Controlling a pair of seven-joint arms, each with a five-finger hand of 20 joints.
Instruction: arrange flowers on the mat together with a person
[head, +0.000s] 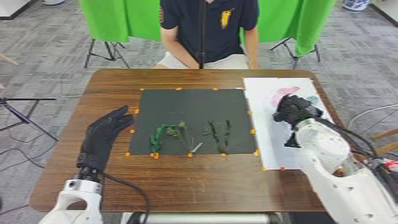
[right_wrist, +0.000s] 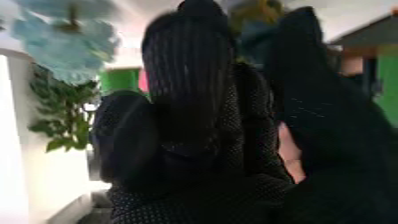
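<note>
plainly, the stems (head: 155, 137) lie toward the near edge of the dark mat (head: 178, 107), well apart from its far edge. the open left hand (head: 105, 134) is just beside it; the right hand (head: 297, 110), grip unclear, is over the white sheet (head: 280, 157).

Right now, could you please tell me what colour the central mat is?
Dark grey; the central mat shows best in the head view.
</note>
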